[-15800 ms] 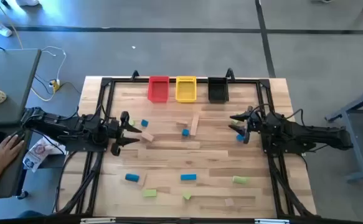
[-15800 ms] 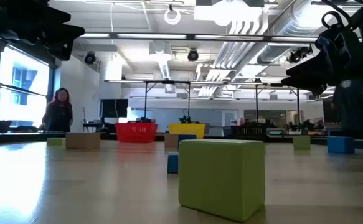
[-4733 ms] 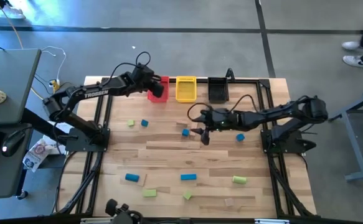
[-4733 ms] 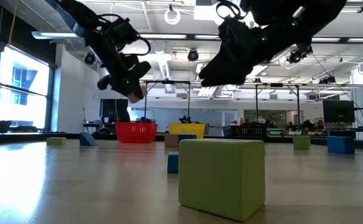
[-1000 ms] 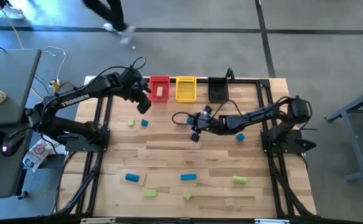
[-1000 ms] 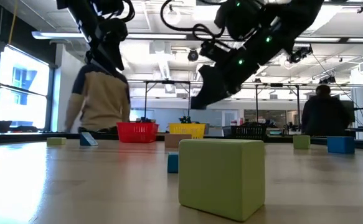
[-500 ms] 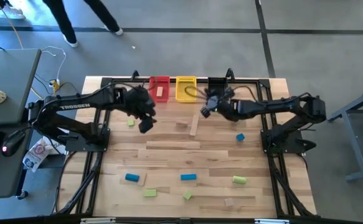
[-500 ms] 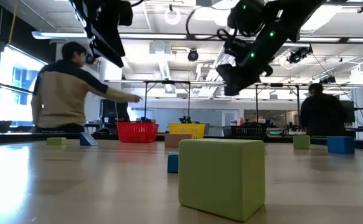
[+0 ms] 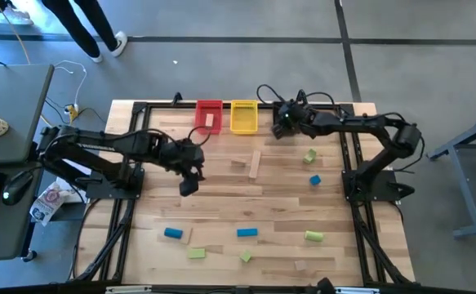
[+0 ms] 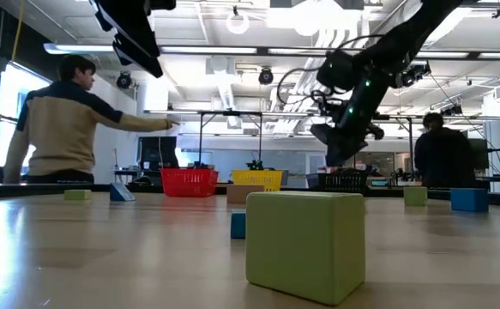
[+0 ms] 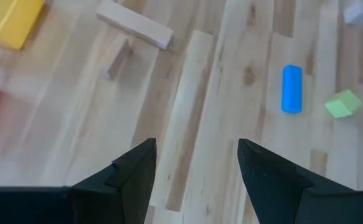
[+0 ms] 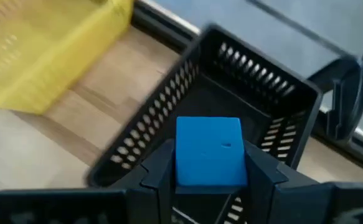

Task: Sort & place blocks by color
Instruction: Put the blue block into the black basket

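Observation:
My right gripper (image 9: 280, 126) is at the table's far edge, shut on a blue cube (image 12: 208, 151) over the black bin (image 12: 249, 106). Over the table's left middle my left gripper (image 9: 188, 184) hangs open above bare wood, its fingers (image 11: 131, 174) with nothing between them. A wooden bar (image 9: 255, 163) and a small wooden block (image 9: 238, 164) lie flat mid-table. A green block (image 9: 309, 154) and a blue one (image 9: 314, 180) lie toward the right. More blue, green and wooden blocks lie along the near side (image 9: 246, 233). My right gripper pinches the blue cube by two opposite sides (image 12: 180, 155) between its two fingers. The fingers slant down toward the far edge. The cube is lifted clear of the table, its top face level, above the black bin's opening.
The red bin (image 9: 208, 114), with a wooden piece in it, and the yellow bin (image 9: 243, 116) stand at the far edge, left of the black one. A large green cube (image 10: 305, 245) fills the low view's foreground. A person (image 10: 61, 129) stands beyond the table.
My right gripper has carried the blue cube from the table's middle toward the far edge and rightward, up to the black bin, and has turned on the way. My left gripper, still open, has swung away from the red bin toward the near edge.

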Action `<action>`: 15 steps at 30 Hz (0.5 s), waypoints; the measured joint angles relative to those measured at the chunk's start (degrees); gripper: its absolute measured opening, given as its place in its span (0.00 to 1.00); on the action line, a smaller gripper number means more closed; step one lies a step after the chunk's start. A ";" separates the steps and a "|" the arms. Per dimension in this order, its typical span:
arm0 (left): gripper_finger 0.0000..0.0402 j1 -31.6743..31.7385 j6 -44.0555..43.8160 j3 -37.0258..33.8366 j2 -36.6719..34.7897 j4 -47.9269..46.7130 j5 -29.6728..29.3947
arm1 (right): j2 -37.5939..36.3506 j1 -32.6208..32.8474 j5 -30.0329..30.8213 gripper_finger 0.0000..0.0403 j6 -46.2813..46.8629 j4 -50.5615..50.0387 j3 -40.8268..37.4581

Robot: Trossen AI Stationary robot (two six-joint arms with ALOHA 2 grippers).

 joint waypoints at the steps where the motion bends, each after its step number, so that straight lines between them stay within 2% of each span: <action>1: 0.53 -0.75 -0.30 0.00 0.00 -0.01 0.02 | 0.56 -0.66 -0.53 0.28 -0.18 0.04 0.00; 10: 0.53 -7.09 -4.81 0.00 1.64 -0.03 -0.02 | 3.86 -4.84 -5.76 0.28 -1.62 0.08 0.00; 15: 0.53 -10.60 -5.08 0.02 4.77 0.08 0.02 | 3.93 -5.15 -6.24 0.28 -1.72 0.13 0.00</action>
